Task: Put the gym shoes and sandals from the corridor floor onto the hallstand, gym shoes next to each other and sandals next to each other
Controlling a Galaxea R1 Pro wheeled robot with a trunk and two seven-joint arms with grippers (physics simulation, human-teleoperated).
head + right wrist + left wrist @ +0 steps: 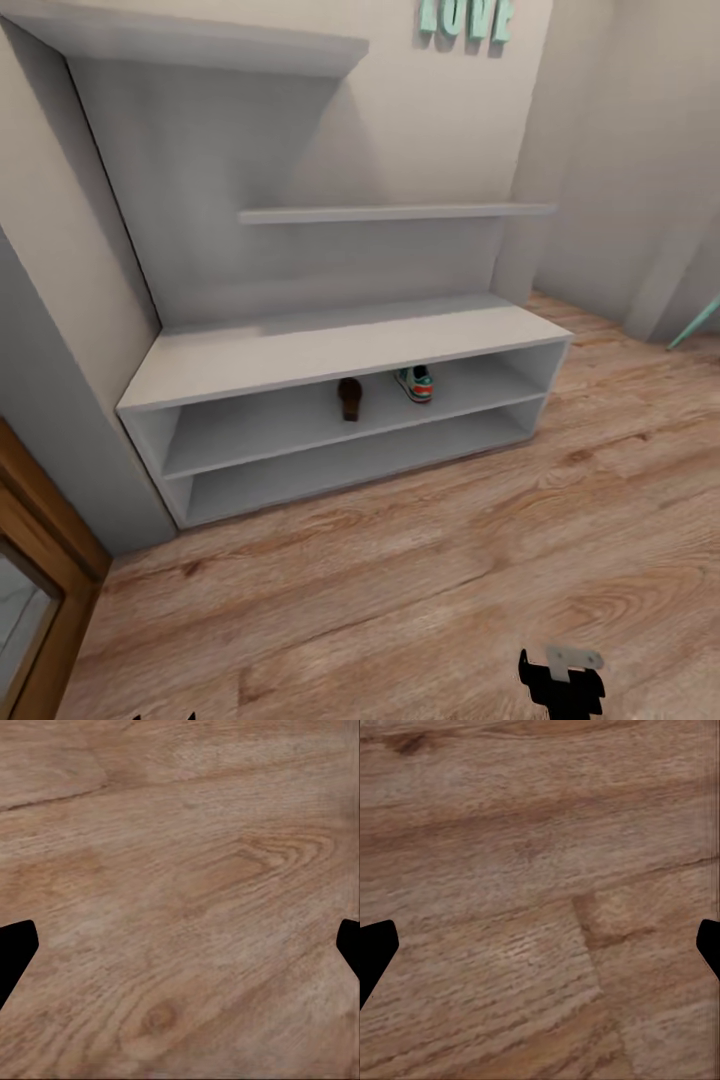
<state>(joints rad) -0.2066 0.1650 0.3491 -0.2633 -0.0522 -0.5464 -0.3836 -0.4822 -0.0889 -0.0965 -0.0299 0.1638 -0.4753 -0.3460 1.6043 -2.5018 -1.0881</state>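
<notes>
even soft light, faint shadows under hallstand (340, 350) shelves; render slightly blurred (wrist views coarser), no glare.

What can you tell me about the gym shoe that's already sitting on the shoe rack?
The gym shoe is small and white with green striping and a red patch. It sits upright on the upper tier of the hallstand bench, under the top board, apart from a brown sandal beside it. Finer detail is too small to tell.

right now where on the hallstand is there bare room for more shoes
On the hallstand, the middle tier holds one sandal and one gym shoe right of center, apart. Bare shelf runs left of the sandal to the side wall, less right of the gym shoe. The gap between them is tight. The bench top and bottom tier look bare.
</notes>
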